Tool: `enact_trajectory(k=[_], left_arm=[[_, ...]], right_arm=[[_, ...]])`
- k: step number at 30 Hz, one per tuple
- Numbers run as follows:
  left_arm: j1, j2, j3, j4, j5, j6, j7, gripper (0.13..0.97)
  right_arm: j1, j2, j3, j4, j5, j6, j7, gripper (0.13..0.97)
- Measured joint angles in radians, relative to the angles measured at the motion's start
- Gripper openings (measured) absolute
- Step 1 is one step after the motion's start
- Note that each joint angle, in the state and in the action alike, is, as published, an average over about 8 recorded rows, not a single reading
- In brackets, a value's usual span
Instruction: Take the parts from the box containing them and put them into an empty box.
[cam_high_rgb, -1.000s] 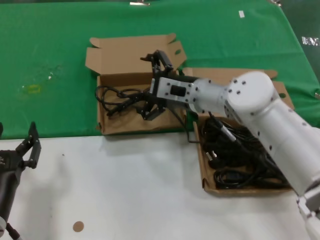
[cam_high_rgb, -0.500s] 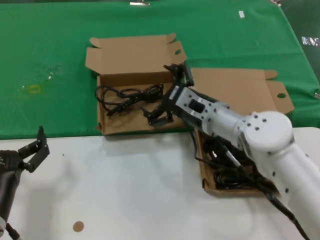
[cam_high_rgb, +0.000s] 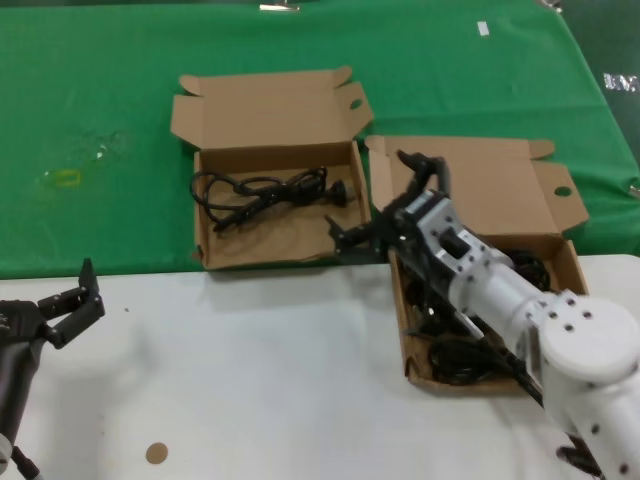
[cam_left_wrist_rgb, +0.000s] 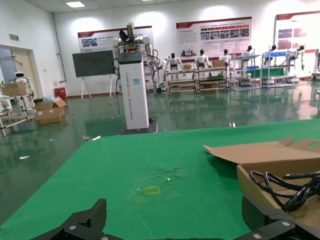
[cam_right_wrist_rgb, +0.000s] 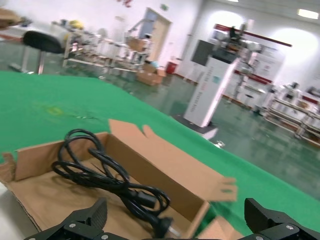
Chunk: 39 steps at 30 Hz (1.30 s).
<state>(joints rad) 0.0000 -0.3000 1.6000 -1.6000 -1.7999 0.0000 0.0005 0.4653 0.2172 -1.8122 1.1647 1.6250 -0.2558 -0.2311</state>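
Observation:
One black cord (cam_high_rgb: 265, 190) lies coiled in the left box (cam_high_rgb: 270, 240), the one with an oval hole in its lid ear. Several more cords (cam_high_rgb: 455, 358) fill the right box (cam_high_rgb: 480, 190), partly hidden under my right arm. My right gripper (cam_high_rgb: 385, 200) hangs open and holds nothing over the wall between the two boxes. The right wrist view shows that cord (cam_right_wrist_rgb: 107, 177) and the left box (cam_right_wrist_rgb: 160, 170) ahead of the open gripper (cam_right_wrist_rgb: 175, 225). My left gripper (cam_high_rgb: 70, 305) waits open at the near left, (cam_left_wrist_rgb: 175, 225) in its own view, with the cord (cam_left_wrist_rgb: 287, 187) far off.
Green cloth (cam_high_rgb: 100, 130) covers the far half of the table, with a yellowish mark (cam_high_rgb: 65, 178) at its left. The near half is white tabletop (cam_high_rgb: 250, 380), with a small brown disc (cam_high_rgb: 156, 453) near the front left.
My right gripper has drawn back out of the left box toward the right box, leaving the cord lying in the left box. The left gripper shifted only slightly.

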Motion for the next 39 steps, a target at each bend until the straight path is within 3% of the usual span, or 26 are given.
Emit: enact_trajectory(k=[12, 24, 39], left_arm=[[0.000, 0.000, 0.000, 0.000, 0.000, 0.000, -0.001, 0.964], [0.000, 0.000, 0.000, 0.000, 0.000, 0.000, -0.001, 0.966], [0.000, 0.000, 0.000, 0.000, 0.000, 0.000, -0.001, 0.966]], right_arm=[[-0.204, 0.036, 0.093, 0.190, 0.076, 0.111, 0.100, 0.966], [-0.395, 0.070, 0.180, 0.369, 0.148, 0.217, 0.196, 0.966], [-0.423, 0.075, 0.193, 0.395, 0.159, 0.232, 0.210, 0.966]])
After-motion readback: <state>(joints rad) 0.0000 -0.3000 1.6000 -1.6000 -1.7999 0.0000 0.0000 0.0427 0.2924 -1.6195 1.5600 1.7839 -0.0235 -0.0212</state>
